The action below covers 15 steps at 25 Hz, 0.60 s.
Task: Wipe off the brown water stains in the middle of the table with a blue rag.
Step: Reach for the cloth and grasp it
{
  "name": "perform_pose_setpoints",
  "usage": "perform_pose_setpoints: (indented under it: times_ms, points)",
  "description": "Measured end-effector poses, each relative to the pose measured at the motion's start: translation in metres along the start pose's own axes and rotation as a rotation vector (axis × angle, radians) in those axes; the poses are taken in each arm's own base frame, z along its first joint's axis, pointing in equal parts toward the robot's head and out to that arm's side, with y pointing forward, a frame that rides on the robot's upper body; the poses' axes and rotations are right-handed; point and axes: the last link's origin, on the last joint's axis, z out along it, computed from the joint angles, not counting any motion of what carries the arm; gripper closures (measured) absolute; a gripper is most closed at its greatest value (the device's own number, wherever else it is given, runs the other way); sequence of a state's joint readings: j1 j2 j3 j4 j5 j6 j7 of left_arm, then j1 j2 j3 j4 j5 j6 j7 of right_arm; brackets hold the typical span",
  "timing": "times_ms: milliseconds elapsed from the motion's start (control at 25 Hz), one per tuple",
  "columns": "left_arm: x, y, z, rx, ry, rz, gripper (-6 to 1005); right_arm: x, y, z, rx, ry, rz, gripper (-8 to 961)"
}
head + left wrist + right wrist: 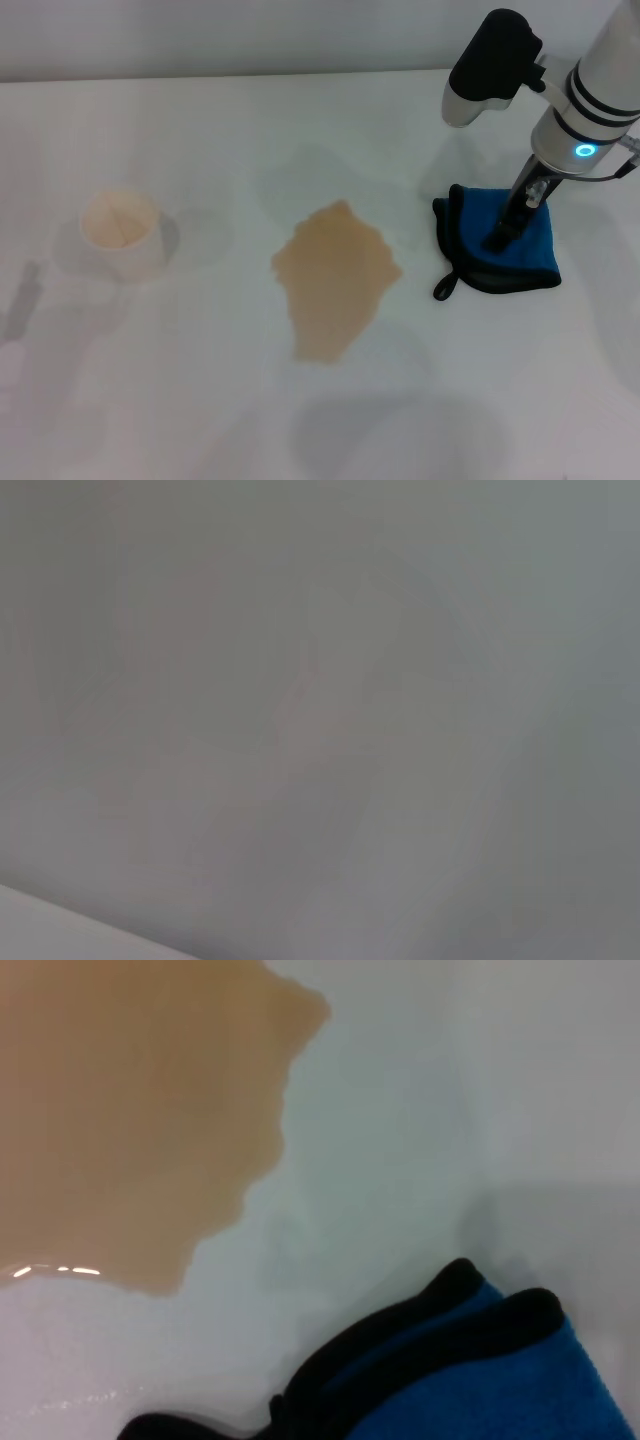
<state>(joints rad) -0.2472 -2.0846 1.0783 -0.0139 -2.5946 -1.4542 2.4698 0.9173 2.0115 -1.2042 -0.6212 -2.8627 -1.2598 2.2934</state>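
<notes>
The brown water stains (335, 275) form one tan patch with a jagged outline in the middle of the white table (200, 400). The blue rag (532, 250), folded, with black edging and a small loop, lies flat just right of the patch, apart from it. My right gripper (505, 232) points down onto the middle of the rag and touches it. The right wrist view shows the stain (130, 1110) and a corner of the rag (500, 1380) with bare table between them. My left gripper is out of view; its wrist view shows only plain grey.
A cream paper cup (123, 235) stands upright at the left of the table, well away from the stain. The table's far edge runs along the top of the head view.
</notes>
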Motion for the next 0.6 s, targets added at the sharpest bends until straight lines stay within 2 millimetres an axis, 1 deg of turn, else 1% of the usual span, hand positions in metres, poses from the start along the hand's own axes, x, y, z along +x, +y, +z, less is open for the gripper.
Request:
perform_pose_setpoints:
  times_ms: [160, 400, 600]
  points:
    - [0.0003, 0.0001, 0.0009, 0.000, 0.001, 0.000, 123, 0.0009, -0.0012, -0.0001, 0.008, 0.006, -0.003, 370]
    - [0.0007, -0.0001, 0.0016, 0.001, 0.003, 0.000, 123, 0.0008, -0.0006, 0.0006, 0.005, 0.015, -0.006, 463]
    - [0.0009, -0.0002, 0.0018, 0.002, 0.005, -0.001, 123, 0.0019, 0.0002, 0.0018, 0.000, 0.022, -0.007, 463]
